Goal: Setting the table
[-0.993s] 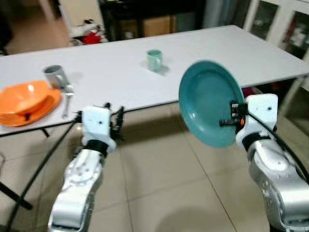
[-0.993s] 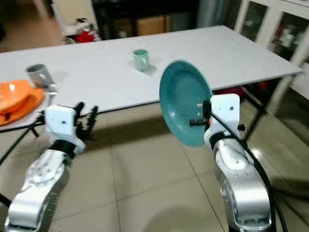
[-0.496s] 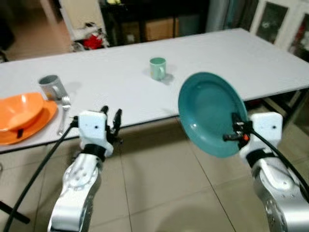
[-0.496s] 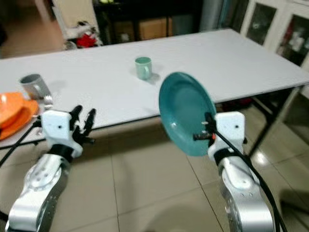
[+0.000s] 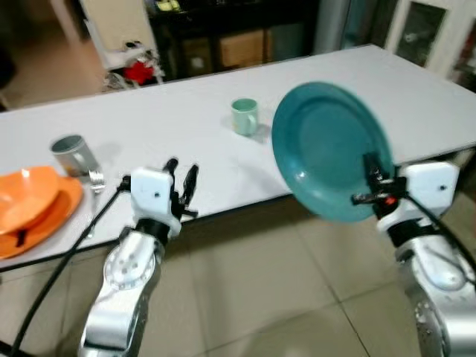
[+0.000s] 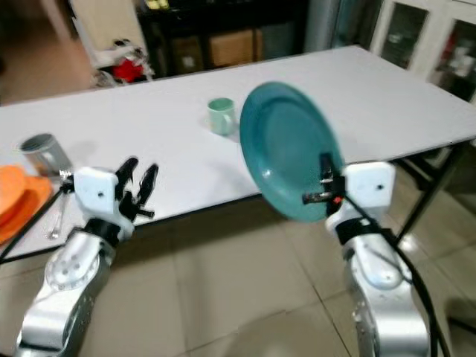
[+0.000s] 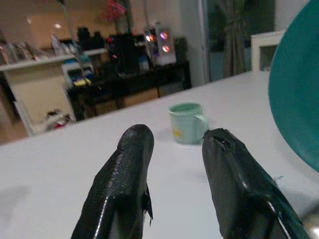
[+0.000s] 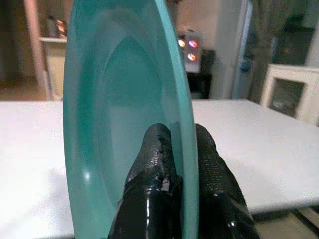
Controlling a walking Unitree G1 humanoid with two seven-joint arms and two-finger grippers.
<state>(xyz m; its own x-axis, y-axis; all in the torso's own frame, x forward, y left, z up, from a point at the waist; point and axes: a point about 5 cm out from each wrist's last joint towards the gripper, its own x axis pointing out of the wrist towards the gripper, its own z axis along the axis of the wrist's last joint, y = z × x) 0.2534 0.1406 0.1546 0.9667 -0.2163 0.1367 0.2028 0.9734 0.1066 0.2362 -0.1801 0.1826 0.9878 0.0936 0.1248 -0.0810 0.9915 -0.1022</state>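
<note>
Right gripper [image 5: 370,181]: pinching the rim of the teal plate [image 5: 327,149], one black finger on each face, plate up on edge and nearly vertical.
Teal plate, what's changed: half a second ago its top already rose above the table's near edge line, overlapping the white table; now it is lifted a little higher and carried closer, its upper half in front of the tabletop.
Left gripper [image 6: 139,184]: raised at the near edge, fingers spread apart, nothing between them, and it has come up nearer the edge too.
Green mug [image 5: 244,116]: standing mid-table, just beside the plate's rim as seen from the head, but well behind it.
Orange bowl [image 5: 26,192]: on the orange plate [image 5: 52,219] at the left end, near edge; one place already laid there.
Fork [image 5: 94,182]: lying just right of the orange plate.
Grey cup [image 5: 71,153]: behind the fork, toward the far edge.
Reading: the approach is closing; the plate is at height to clear the edge.
Next: tip the plate flat and lay it on bare tabletop near the green mug.
Risk: an edge-on pinch could let the plate swing as it tilts.
</note>
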